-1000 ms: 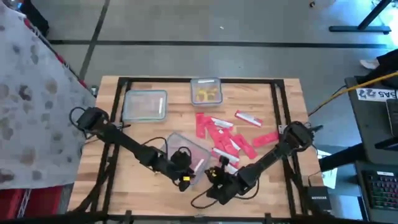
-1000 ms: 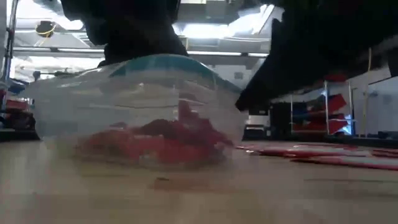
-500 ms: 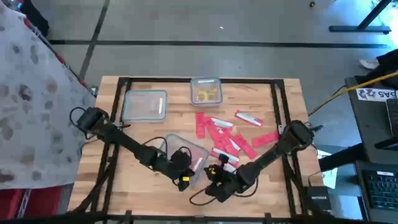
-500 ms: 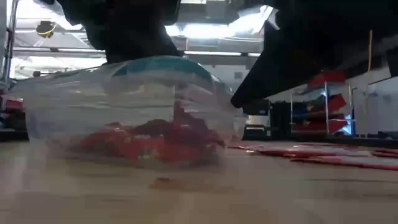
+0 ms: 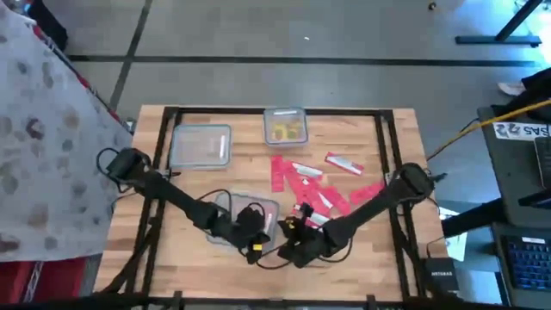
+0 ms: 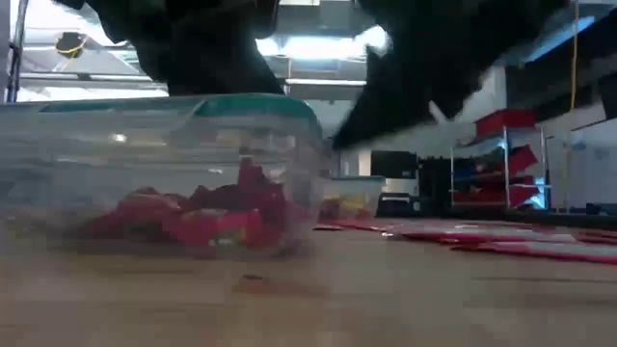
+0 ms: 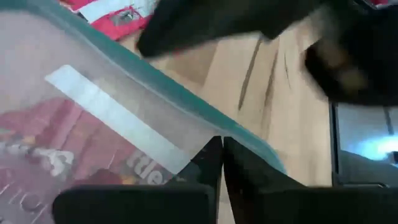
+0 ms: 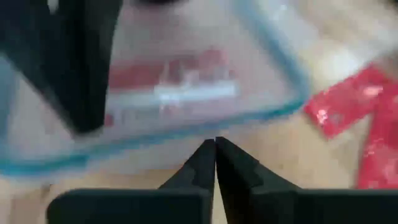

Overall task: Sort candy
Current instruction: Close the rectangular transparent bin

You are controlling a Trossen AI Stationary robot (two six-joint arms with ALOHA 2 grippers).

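Both claws sit low at the near edge of the wooden bench (image 5: 198, 250). The left claw (image 5: 256, 241) is pinched shut over the clear plastic tub with a teal rim (image 5: 245, 211), which already holds some red packets. The right claw (image 5: 291, 232) is also shut and empty, just beside that tub. The loose flat red and pink candy packets (image 5: 314, 191) lie beyond it toward the bench's middle, mostly slanting diagonally. The right arm looks nearer to them.
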